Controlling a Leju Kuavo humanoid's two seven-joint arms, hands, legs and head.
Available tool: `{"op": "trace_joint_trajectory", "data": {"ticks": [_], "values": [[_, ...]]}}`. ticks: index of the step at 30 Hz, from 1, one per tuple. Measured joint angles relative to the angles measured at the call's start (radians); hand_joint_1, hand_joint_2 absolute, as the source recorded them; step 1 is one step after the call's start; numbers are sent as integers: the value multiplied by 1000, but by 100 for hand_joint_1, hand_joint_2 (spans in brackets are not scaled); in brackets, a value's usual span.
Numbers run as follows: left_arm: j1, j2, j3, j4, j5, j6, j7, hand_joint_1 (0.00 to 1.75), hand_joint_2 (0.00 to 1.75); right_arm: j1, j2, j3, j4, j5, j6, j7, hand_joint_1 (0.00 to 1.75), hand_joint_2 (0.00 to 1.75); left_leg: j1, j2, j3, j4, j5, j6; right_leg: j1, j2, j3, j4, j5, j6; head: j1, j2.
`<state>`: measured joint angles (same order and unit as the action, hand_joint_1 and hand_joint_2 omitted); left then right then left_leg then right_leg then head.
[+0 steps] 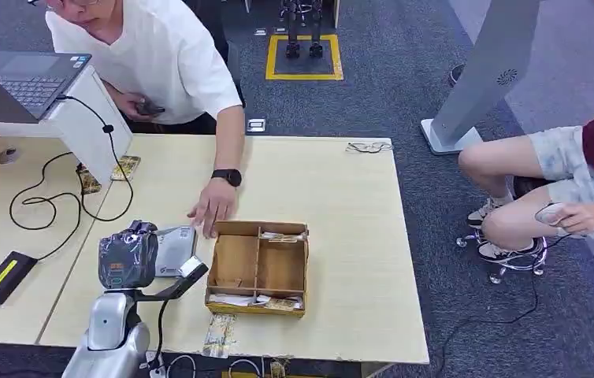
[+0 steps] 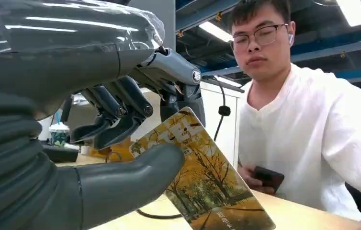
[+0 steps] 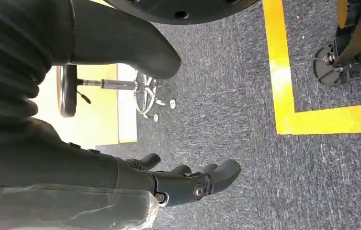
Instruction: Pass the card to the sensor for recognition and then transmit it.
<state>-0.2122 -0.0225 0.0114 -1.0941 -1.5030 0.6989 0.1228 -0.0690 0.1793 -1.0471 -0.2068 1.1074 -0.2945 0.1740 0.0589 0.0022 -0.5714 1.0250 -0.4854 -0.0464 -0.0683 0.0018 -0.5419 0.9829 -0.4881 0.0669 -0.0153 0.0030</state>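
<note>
Above the pale wooden table [image 1: 341,236], left hand [image 2: 97,143] pinches a yellow tree-printed card [image 2: 207,182]; beside it, a person's hand [image 1: 213,209] and compartmented wooden tray [image 1: 258,268]. Right hand [image 3: 178,184], fingers apart, hangs over carpet.

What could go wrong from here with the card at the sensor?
1. The left hand holds the card only between thumb and a finger near one edge; it may slip.
2. The person's hand rests beside the grey sensor; contact is possible.
3. The wooden tray sits close by; the card could clip it.
</note>
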Motion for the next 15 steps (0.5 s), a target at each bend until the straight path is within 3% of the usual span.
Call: {"op": "trace_joint_trajectory", "data": {"ticks": [7,15], "values": [[-6,-1,-5,22,-8,0,55,175,175,0,0,0,0,0,2,0,0,175,0,0,0,0,0,0,0,0,0,0,0,0,0,0],[-75,9,-56,224,-14,-18,120,175,175,0,0,0,0,2,5,4,0,175,0,0,0,0,0,0,0,0,0,0,0,0,0,0]]}}
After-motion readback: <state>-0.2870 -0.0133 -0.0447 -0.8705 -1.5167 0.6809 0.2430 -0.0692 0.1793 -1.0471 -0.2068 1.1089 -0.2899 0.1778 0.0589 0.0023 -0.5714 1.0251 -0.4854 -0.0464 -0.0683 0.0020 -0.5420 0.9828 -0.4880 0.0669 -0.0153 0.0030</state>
